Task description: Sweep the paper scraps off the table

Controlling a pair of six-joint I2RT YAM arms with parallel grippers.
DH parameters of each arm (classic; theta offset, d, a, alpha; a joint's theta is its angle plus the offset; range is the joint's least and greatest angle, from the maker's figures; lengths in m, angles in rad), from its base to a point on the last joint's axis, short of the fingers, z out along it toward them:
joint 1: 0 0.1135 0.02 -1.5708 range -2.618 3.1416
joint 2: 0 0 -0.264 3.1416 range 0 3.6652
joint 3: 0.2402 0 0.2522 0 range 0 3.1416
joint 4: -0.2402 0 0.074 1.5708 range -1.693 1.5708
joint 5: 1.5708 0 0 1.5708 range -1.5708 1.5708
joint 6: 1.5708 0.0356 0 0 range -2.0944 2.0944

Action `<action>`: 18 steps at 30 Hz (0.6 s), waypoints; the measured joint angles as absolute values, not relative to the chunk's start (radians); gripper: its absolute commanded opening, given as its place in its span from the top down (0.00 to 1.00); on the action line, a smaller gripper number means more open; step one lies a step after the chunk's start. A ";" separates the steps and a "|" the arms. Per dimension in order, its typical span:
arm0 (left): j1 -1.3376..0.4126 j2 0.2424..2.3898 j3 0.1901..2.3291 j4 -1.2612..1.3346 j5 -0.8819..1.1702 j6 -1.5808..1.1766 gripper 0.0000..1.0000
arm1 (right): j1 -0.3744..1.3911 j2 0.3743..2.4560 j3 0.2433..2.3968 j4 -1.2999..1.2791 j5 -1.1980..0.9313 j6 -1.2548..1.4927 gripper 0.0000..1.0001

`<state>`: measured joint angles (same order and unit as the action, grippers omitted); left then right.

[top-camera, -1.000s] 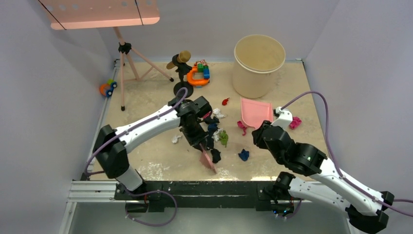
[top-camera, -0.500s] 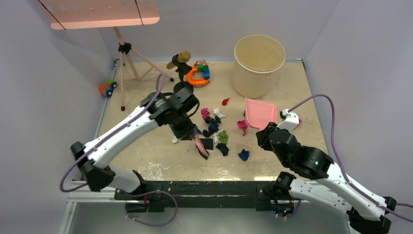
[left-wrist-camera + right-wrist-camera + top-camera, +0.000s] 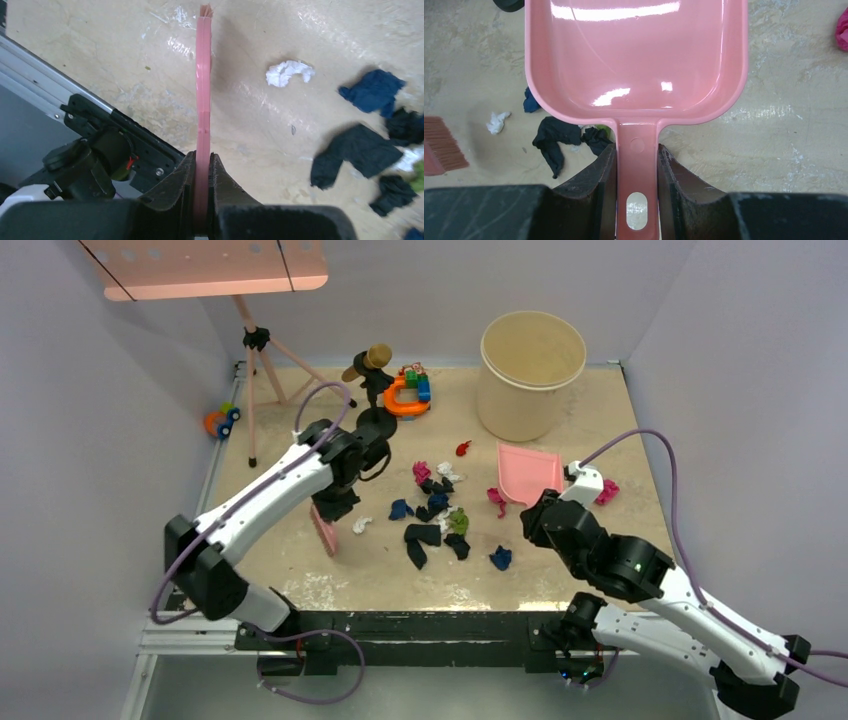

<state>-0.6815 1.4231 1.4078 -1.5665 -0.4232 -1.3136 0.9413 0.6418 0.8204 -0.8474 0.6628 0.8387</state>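
Paper scraps lie scattered in the middle of the beige table: dark navy, blue, pink, red, green and white wads. My left gripper is shut on the pink brush, held left of the scraps; in the left wrist view the brush runs edge-on from the jaws, with a white scrap and dark scraps to its right. My right gripper is shut on the handle of the pink dustpan, right of the scraps. The pan fills the right wrist view.
A tall beige bucket stands at the back right. A black stand and bright toy blocks with an orange ring are at the back centre. A pink tripod stands at the back left. A pink scrap lies right of the dustpan.
My left arm swung the brush from the near middle back to the left, past the scraps. Some dark scraps shifted. My right gripper with the dustpan barely moved.
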 measured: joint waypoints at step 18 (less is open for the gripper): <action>-0.756 1.701 1.606 -1.342 -0.228 -0.981 1.00 | 0.941 0.728 0.845 -0.961 0.726 0.924 1.00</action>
